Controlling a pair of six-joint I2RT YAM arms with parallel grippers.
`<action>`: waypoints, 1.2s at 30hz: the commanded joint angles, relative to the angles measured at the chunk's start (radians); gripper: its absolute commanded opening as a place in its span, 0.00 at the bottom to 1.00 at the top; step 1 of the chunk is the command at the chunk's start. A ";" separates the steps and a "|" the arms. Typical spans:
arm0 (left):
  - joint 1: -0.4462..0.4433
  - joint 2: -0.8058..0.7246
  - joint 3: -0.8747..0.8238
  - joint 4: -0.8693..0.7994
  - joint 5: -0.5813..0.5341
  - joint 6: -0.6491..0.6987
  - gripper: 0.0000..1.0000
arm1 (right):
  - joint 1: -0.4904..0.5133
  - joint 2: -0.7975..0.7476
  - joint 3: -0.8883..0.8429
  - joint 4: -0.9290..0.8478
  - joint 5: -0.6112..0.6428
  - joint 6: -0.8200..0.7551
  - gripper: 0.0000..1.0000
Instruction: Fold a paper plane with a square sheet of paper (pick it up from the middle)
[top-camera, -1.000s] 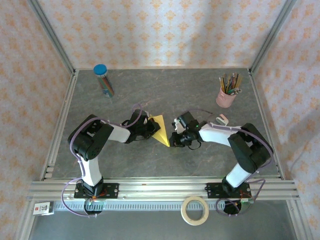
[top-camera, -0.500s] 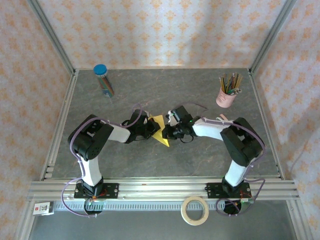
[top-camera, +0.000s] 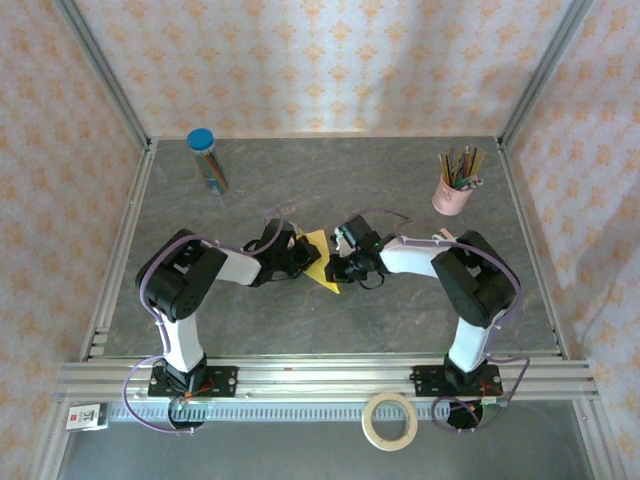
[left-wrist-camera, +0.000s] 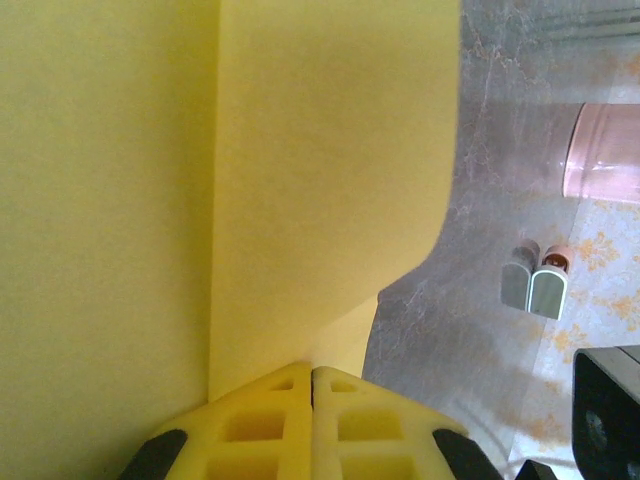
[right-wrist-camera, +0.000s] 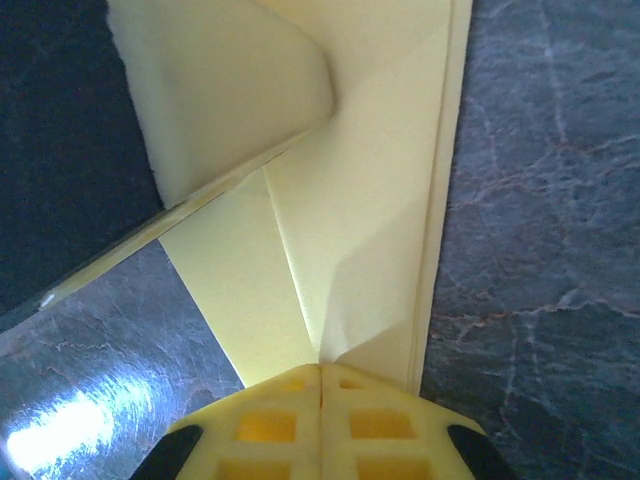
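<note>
The yellow sheet of paper (top-camera: 320, 265), folded into a pointed shape, lies at mid-table between both grippers. My left gripper (top-camera: 303, 258) is shut on its left side. In the left wrist view the fingertips (left-wrist-camera: 312, 372) meet at a fold while the paper (left-wrist-camera: 300, 150) rises away from them. My right gripper (top-camera: 338, 270) is shut on the right edge. Its wrist view has the creases of the paper (right-wrist-camera: 370, 200) running down into the closed tips (right-wrist-camera: 321, 368), where the sheet tents up slightly. A pale finger of the left gripper (right-wrist-camera: 220, 90) rests on the paper's far end.
A pink cup of pencils (top-camera: 452, 190) stands at the back right, with a small eraser-like block (top-camera: 443, 238) in front of it. At the back left is a blue-capped tube of pens (top-camera: 207, 160). A tape roll (top-camera: 390, 420) lies on the front rail.
My right gripper has slid left from beside the paper onto its right edge and closed there. The left gripper and the paper have stayed put.
</note>
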 joint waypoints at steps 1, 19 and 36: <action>-0.001 0.054 -0.025 -0.192 -0.102 -0.004 0.02 | 0.003 -0.015 -0.065 -0.151 0.071 -0.032 0.05; 0.004 0.090 0.001 -0.274 -0.139 0.012 0.02 | 0.001 -0.156 -0.147 -0.240 0.053 -0.064 0.04; -0.003 0.086 0.002 -0.273 -0.122 0.019 0.02 | 0.003 -0.031 0.069 -0.079 -0.053 -0.087 0.04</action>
